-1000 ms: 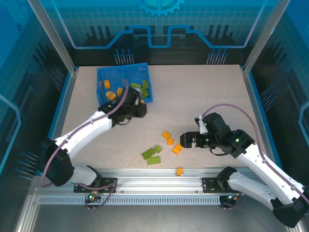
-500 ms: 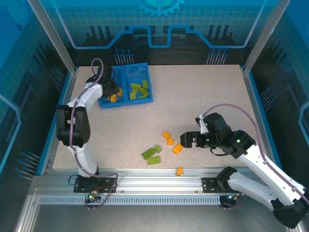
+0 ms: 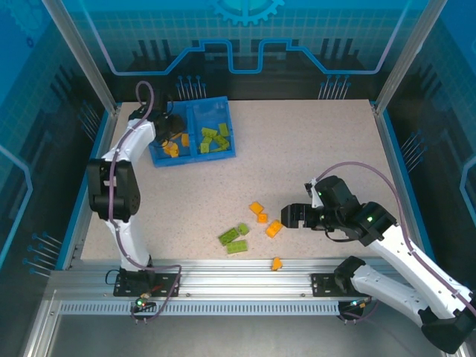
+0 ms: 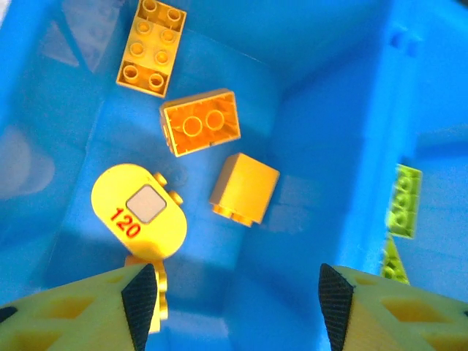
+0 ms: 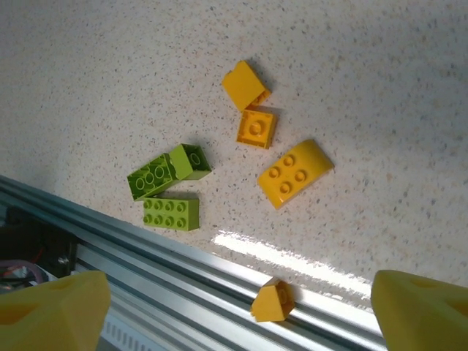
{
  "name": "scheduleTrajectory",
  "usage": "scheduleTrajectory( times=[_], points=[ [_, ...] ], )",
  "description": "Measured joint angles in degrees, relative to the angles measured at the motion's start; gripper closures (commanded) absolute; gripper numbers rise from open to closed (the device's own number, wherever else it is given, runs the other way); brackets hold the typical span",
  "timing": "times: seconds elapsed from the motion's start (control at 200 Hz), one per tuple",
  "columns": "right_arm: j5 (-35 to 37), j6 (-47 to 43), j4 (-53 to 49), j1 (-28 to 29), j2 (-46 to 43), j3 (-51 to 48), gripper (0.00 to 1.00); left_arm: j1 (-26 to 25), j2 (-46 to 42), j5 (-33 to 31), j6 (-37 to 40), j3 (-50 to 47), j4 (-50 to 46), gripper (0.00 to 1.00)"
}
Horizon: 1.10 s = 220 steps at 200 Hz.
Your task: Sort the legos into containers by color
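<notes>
Left claw (image 4: 238,292): spread, nothing between the fingers, hanging above the left compartment (image 4: 88,117) of the blue tray (image 3: 231,137). Five orange legos (image 4: 199,123) lie loose on the floor below. The rounded one marked "120" (image 4: 139,212) is below my left fingertip. The divider (image 4: 344,146) runs close to the right fingertip, with green legos (image 4: 404,201) past it in the right compartment. Walls on both sides, so room inside is tight.

Right claw (image 5: 241,300): spread wide, empty, near the front edge of the table (image 3: 320,149). Below it, loose on the table, are three orange bricks (image 5: 295,172) and three green bricks (image 5: 171,213), the two groups apart. One more orange piece (image 5: 273,301) sits on the lip of the front rail (image 5: 146,256). Bare tabletop beyond the bricks.
</notes>
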Motion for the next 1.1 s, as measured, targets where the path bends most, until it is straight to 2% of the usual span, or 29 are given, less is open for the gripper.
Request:
scheduleTrajectory(
  times=[0.11, 0.21, 0.275, 0.335, 0.465, 0.52, 0.66, 0.805, 0.925, 1.101],
  points=[
    [0.13, 7.48, -3.48, 2.71, 0.39, -0.24, 0.09, -0.26, -10.21, 2.86, 0.04, -5.81, 0.66, 0.37],
    [0.31, 15.56, -5.53, 9.49, 0.79, -3.19, 0.09, -2.95, -22.88, 5.05, 2.14, -12.02, 2.40, 0.35],
    [0.37, 20.37, -5.73, 14.75, 1.31, -6.34, 0.09, -7.34, -30.82, 6.97, 5.81, -15.74, 4.33, 0.32],
    [0.13, 23.34, -5.07, 18.88, 2.67, -9.20, 0.09, -13.53, -37.88, 10.01, 10.78, -19.41, 5.90, 0.28],
    [2.58, 24.74, -1.75, 26.71, 8.92, -11.02, 0.08, -23.93, -47.43, 18.69, 23.43, -27.65, 6.91, 0.09],
    [5.20, 24.06, -0.15, 30.01, 11.28, -10.54, 0.09, -26.69, -49.77, 21.92, 29.46, -30.93, 6.01, 0.02],
    [8.46, 20.74, 4.68, 32.85, 15.85, -10.36, 0.13, -32.65, -54.31, 29.16, 45.27, -38.14, 1.22, 0.01],
    [10.40, 17.88, 8.35, 34.58, 19.63, -10.36, 0.17, -37.57, -59.36, 32.59, 60.24, -41.46, -5.46, 0.01],
    [11.32, 15.10, 10.40, 34.95, 22.77, -10.36, 0.25, -38.64, -61.26, 34.60, 67.76, -41.64, -8.76, 0.01],
    [11.63, 13.62, 12.17, 35.12, 29.33, -10.36, 0.31, -39.74, -60.11, 35.76, 72.91, -42.29, -10.54, 0.01]
  ],
)
